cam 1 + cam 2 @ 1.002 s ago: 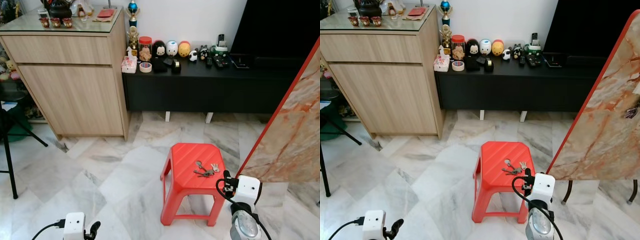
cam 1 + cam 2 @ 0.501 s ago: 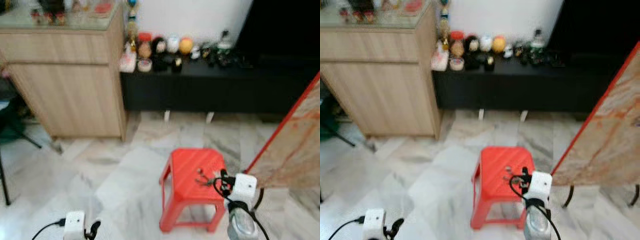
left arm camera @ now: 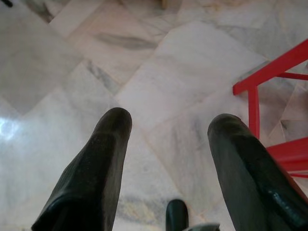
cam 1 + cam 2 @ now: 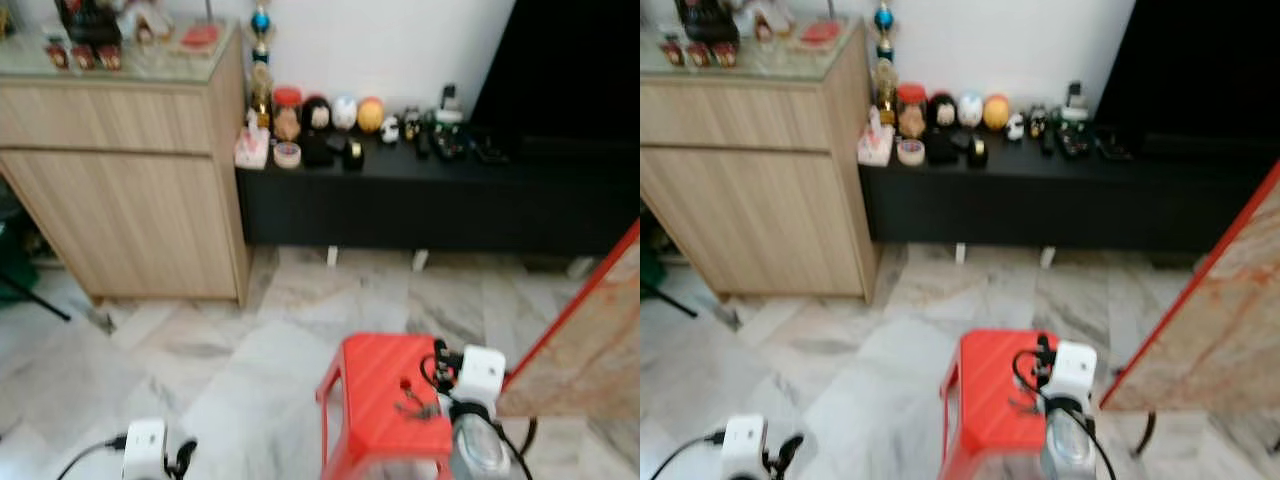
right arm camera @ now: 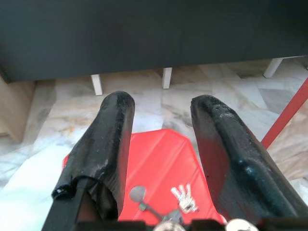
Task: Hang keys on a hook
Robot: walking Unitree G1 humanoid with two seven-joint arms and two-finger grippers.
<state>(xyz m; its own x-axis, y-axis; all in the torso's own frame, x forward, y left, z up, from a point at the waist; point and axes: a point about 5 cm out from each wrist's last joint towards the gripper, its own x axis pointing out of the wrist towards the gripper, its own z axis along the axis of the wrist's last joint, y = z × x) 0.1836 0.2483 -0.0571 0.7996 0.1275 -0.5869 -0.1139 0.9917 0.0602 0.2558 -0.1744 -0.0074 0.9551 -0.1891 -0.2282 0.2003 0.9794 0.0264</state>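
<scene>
The keys (image 5: 180, 199) lie on the red stool (image 4: 385, 400), directly under and just ahead of my right gripper (image 5: 161, 144), whose fingers are spread and empty. My left gripper (image 3: 168, 159), also spread, hangs over the floor, far left.

- Bare marble floor (image 4: 200, 330) spreads from nine to twelve o'clock of the red stool (image 4: 385, 400).
- A slanted marble-patterned panel (image 4: 590, 340) blocks the stool's three o'clock side.
- A black cabinet (image 4: 440, 195) and wooden cupboard (image 4: 130, 200) wall off twelve o'clock.
</scene>
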